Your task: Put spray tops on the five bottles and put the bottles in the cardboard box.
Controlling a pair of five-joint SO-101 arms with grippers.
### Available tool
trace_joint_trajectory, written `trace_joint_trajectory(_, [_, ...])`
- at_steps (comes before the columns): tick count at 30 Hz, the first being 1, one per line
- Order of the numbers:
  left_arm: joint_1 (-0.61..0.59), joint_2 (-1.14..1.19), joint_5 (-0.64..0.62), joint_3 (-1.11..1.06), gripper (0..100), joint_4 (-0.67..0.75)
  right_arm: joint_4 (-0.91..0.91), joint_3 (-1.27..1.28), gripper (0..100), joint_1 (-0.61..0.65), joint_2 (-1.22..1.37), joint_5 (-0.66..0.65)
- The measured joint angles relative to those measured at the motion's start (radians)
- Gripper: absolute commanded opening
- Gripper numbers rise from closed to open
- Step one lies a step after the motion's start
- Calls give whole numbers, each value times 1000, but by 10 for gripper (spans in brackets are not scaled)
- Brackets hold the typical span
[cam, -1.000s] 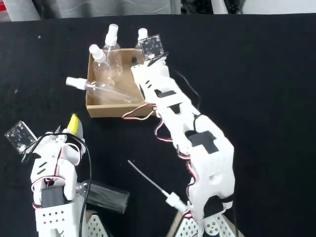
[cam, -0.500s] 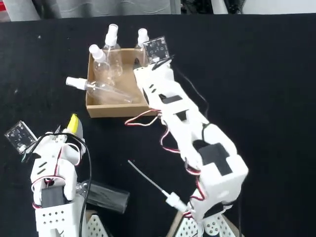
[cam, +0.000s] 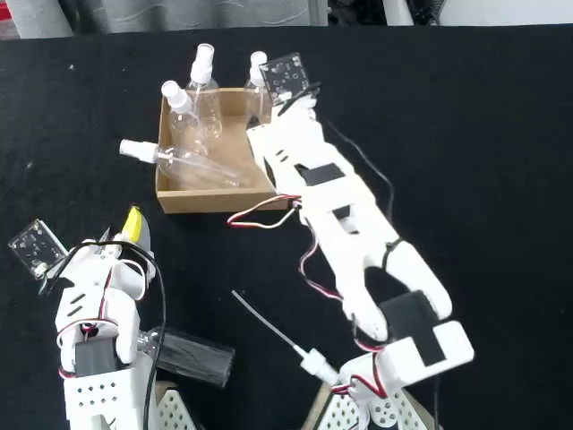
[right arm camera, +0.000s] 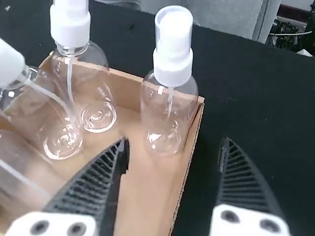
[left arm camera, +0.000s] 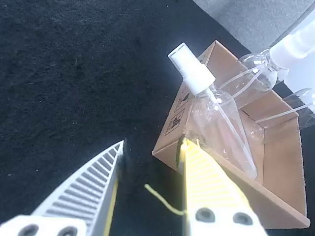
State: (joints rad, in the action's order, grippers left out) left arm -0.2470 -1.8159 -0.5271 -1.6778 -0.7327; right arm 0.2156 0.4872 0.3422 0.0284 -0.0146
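**Four capped bottles boxed; the fifth is still to do.**

The cardboard box (cam: 210,199), toward the table's far-left corner, holds three upright bottles (cam: 204,94) and a lying bottle (cam: 192,166), all with spray tops. The right gripper (right arm camera: 173,147) hangs open and empty at the box's far-right corner. The left gripper (left arm camera: 152,142), also spread and empty, sits near the front-left. A loose spray top (cam: 313,363) lies by the front edge. The dark cylinder (cam: 192,356) nearby may be the fifth bottle.

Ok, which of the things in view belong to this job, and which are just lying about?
Job: cardboard box; four topped bottles in it; untopped bottle by left arm's base; loose spray top by right arm's base.
Just there: black cloth; grey curtain.
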Motion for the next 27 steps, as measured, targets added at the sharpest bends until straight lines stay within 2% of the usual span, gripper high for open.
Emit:
trace_joint_trajectory(9, [-37,0,2,0,166,0,130,0,251,0,-83,-6])
trace_joint_trajectory(17, [-44,0,2,0,166,0,267,0,251,2,-161,-104])
trace_joint_trajectory(27, [-51,0,2,0,166,3,427,0,251,123,-238,-120])
